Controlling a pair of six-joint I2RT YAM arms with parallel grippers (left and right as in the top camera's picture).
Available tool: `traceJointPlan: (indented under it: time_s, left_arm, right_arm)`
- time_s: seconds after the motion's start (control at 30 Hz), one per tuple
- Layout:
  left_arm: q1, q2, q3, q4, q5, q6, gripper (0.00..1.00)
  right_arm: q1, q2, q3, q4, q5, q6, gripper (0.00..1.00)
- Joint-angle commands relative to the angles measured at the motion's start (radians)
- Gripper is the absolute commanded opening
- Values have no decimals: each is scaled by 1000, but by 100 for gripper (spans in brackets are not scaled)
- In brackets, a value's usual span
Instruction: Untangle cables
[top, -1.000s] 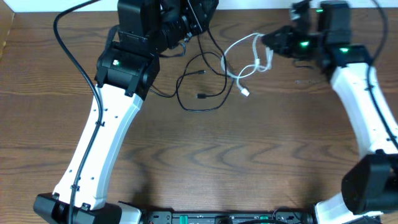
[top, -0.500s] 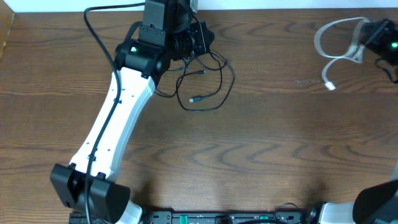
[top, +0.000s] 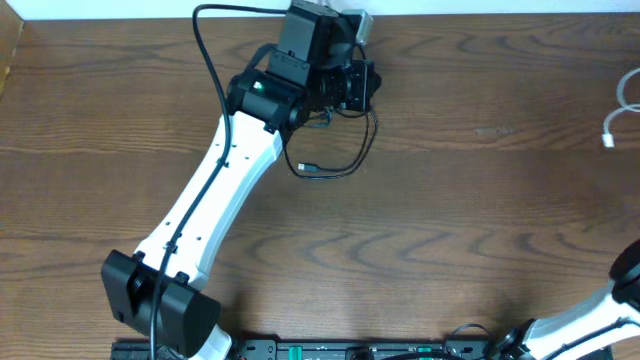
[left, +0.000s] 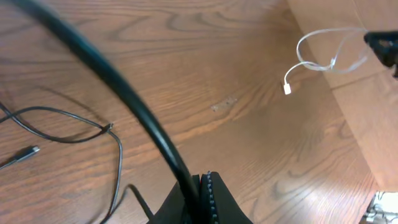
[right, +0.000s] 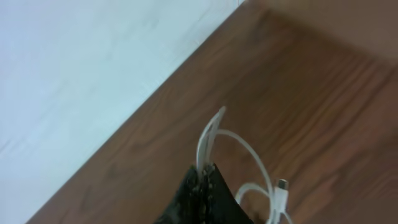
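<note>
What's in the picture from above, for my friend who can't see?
The left gripper sits at the top end of a looped black cable on a wooden table, its white arm stretching from the bottom left. The white cable pokes in at the far right edge, well apart.

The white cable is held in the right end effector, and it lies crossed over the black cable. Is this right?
Not quite. The white cable is held in the right end effector, but it does not cross the black cable. The overhead view shows it at the far right edge of the table, well apart from the black cable.
</note>
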Motion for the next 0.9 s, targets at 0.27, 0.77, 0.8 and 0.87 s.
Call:
traceJointPlan:
  time_s: [0.27,0.77,0.8,0.87]
  left_arm:
    - [-4,-2,-9,-4,-6,33,7]
    - [-4,-2,-9,-5,-6,59,7]
    - [-4,-2,-9,-4,-6,59,7]
    - [-4,-2,-9,-1,-6,73,7]
  right_arm:
    - [-18,229,45,277,80,99,36]
    - [-13,118,45,96,-43,-49,99]
    - [-11,88,45,73,-68,-65,99]
    - [-3,19,45,14,-124,-82,99]
